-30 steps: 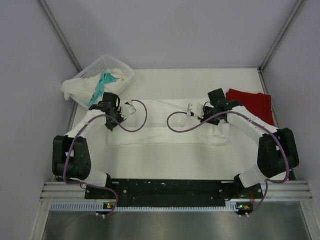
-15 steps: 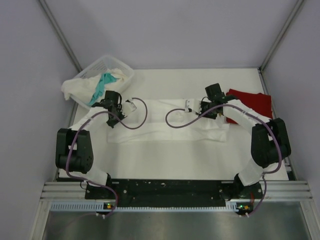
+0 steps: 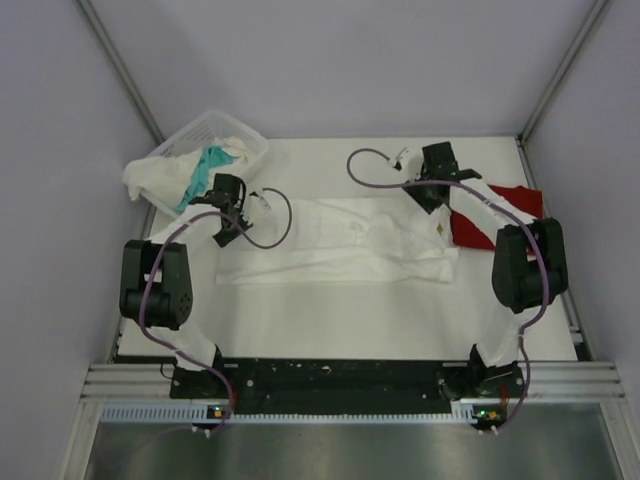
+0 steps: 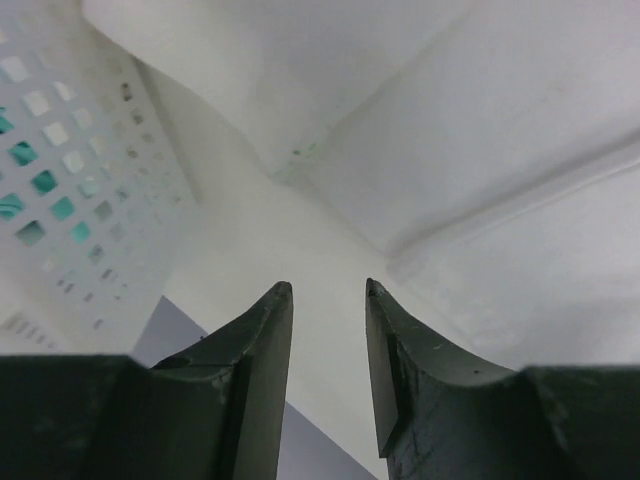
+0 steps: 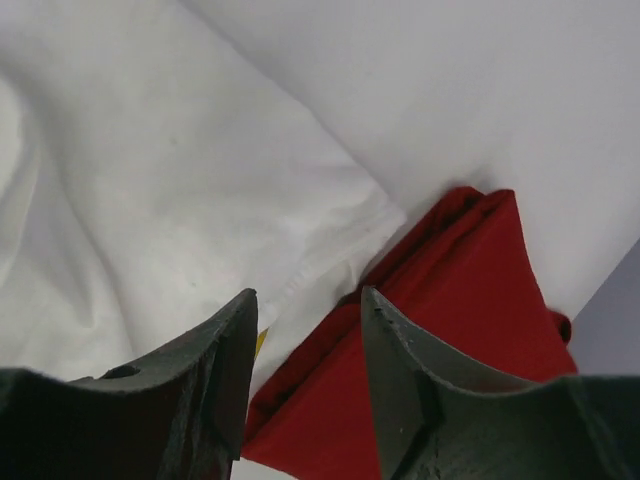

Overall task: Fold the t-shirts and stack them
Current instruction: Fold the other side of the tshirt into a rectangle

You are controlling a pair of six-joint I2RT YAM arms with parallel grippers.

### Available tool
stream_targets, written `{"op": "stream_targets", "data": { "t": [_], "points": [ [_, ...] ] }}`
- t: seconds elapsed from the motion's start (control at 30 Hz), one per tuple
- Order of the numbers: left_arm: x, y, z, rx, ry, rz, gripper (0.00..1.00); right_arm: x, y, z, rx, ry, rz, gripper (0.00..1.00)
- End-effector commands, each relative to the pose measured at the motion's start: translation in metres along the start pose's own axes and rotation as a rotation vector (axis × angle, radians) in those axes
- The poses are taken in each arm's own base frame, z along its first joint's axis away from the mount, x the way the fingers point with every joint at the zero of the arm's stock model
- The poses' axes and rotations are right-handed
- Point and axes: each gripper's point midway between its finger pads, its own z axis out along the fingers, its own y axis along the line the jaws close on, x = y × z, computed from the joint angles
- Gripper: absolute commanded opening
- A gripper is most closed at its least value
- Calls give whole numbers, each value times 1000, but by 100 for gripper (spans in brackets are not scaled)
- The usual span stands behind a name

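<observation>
A white t-shirt [image 3: 340, 243] lies spread flat across the middle of the table. It also shows in the left wrist view [image 4: 520, 180] and the right wrist view [image 5: 150, 180]. A folded red t-shirt [image 3: 512, 212] lies at the white shirt's right end, its edge touching that shirt [image 5: 460, 300]. My left gripper [image 3: 230, 190] is open and empty [image 4: 325, 290], between the basket and the shirt's left end. My right gripper [image 3: 436, 195] is open and empty [image 5: 305, 295], above the seam where the white and red shirts meet.
A white lattice basket [image 3: 215, 135] stands at the far left, with a white shirt [image 3: 150, 178] hanging over its rim and a teal shirt [image 3: 205, 168] inside. Its wall shows close by in the left wrist view [image 4: 60, 190]. Grey walls enclose the table.
Both grippers have moved toward the far side. The left went off the white shirt toward the basket. The right swung to the shirt's far right corner beside the red shirt.
</observation>
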Motion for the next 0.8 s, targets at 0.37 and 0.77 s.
{"op": "stream_targets", "data": {
  "t": [0.37,0.77],
  "points": [
    [-3,-49,-31,196,-124,-63,28,2,89,-91,-202,-96,1010,3],
    [20,-62,12,174,-9,-71,25,62,118,-67,-111,128,1092,0]
  ]
}}
